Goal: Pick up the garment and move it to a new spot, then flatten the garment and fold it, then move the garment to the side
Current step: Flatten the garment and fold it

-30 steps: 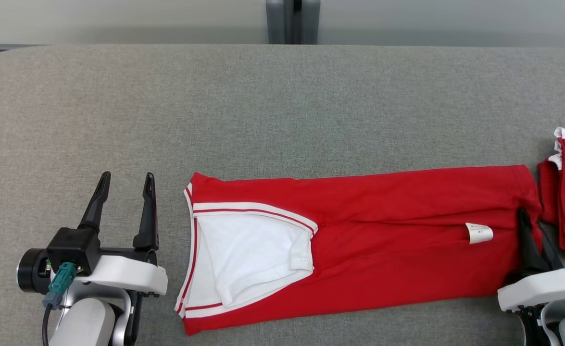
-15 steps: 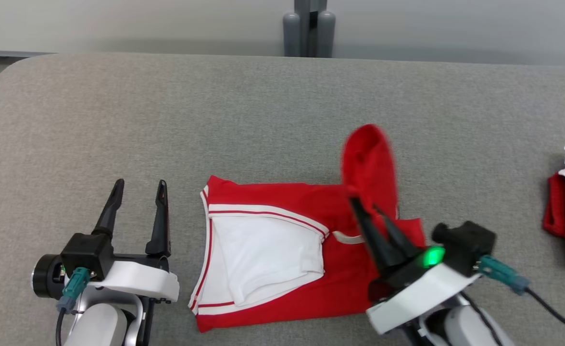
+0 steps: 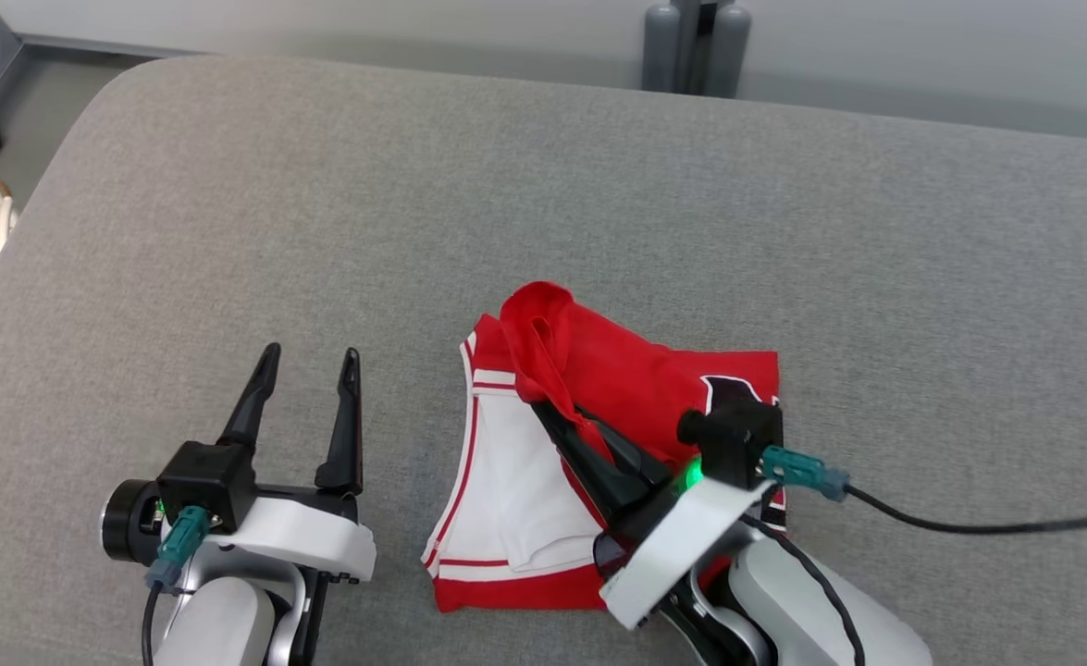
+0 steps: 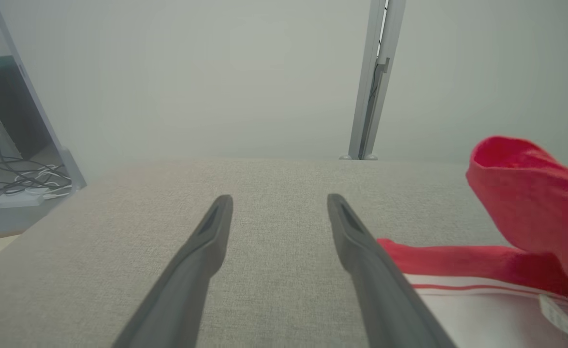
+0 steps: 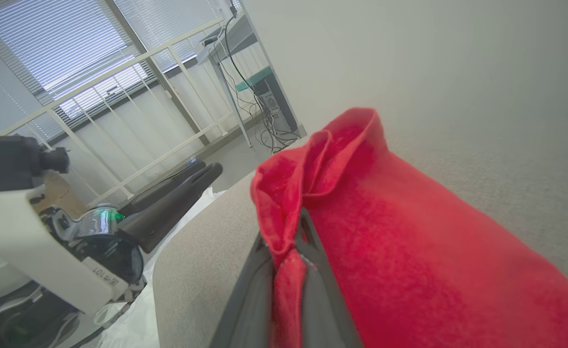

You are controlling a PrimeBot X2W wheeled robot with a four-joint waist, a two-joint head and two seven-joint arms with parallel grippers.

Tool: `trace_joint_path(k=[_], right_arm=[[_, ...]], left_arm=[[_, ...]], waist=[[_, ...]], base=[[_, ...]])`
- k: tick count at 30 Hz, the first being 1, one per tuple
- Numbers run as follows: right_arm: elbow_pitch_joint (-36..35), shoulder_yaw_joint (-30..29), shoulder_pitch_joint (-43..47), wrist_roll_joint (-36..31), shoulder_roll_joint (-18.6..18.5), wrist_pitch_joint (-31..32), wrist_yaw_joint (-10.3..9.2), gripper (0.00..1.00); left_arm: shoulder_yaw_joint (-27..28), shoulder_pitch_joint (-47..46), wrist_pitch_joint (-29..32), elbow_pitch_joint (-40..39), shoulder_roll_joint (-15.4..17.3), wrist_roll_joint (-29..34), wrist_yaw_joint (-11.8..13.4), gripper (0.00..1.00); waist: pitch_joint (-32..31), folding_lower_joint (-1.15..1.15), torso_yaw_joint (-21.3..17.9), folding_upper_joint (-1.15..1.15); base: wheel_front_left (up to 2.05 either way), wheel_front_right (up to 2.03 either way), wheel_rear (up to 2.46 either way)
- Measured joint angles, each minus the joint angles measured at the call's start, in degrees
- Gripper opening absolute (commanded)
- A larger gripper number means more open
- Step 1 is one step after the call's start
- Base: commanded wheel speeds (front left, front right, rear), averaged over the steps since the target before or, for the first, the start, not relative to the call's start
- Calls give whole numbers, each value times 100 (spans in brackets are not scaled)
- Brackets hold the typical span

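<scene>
At 8 o'clock in the head view, the left gripper (image 3: 310, 353) is over the grey table (image 3: 543, 185), spread wide and empty. The red garment (image 3: 663, 384) lies part-folded on the table just below centre, toward 6 o'clock, with its white inside showing at 9 o'clock. Reaching in from 5 o'clock, the right gripper (image 3: 552, 416) is pressed together, pinching a red fold lifted toward 11 o'clock.

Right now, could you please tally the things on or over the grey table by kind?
Garments: 1, the red and white garment, partly folded over itself.
Grippers: 2, the left gripper open and empty, the right gripper shut on the garment's lifted red edge.
Total: 3
</scene>
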Motion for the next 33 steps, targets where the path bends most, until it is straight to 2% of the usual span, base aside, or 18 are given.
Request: trace_joint_path(k=[4, 10, 11, 12, 13, 14, 19, 22, 26, 33], right_arm=[[593, 322, -446, 296, -3, -154, 0, 0], [1045, 902, -834, 867, 2, -264, 0, 0], [1074, 1026, -876, 982, -5, -275, 0, 28], [1112, 1122, -912, 1115, -1, -289, 0, 49], [1178, 1207, -959, 1180, 4, -290, 0, 49], [1215, 1265, -1012, 1220, 3, -294, 0, 100], [1094, 1440, -1135, 1601, 3, -315, 0, 100], [722, 1213, -1151, 1644, 0, -321, 0, 100], [232, 554, -927, 1438, 8, -322, 0, 100], [-814, -1045, -121, 724, -167, -337, 0, 100]], left_arm=[[-47, -92, 0, 68, -96, 55, -75, 100], [-48, -222, 0, 134, -194, 151, -162, 100], [-47, -225, 0, 155, -201, 153, -189, 100], [-46, -235, 0, 169, -212, 169, -192, 100], [-45, -258, 0, 185, -220, 196, -197, 100], [-44, -289, 0, 203, -225, 201, -213, 100], [11, -346, 0, 238, -247, 255, -248, 100], [60, -344, 0, 248, -250, 291, -265, 100], [156, -315, 0, 244, -232, 303, -261, 100], [310, -208, 0, 194, -168, 354, -216, 100]], waist=[[141, 0, 143, 0], [342, 0, 250, 0], [363, 0, 247, 0], [380, 0, 238, 0], [390, 0, 222, 0], [396, 0, 205, 0], [396, 0, 92, 0], [366, 0, -3, 0], [306, 0, -157, 0], [190, 0, -435, 0]], base=[[0, 0, 0], [0, 0, 0], [0, 0, 0], [0, 0, 0], [0, 0, 0], [0, 0, 0], [0, 0, 0], [0, 0, 0], [0, 0, 0], [0, 0, 0]])
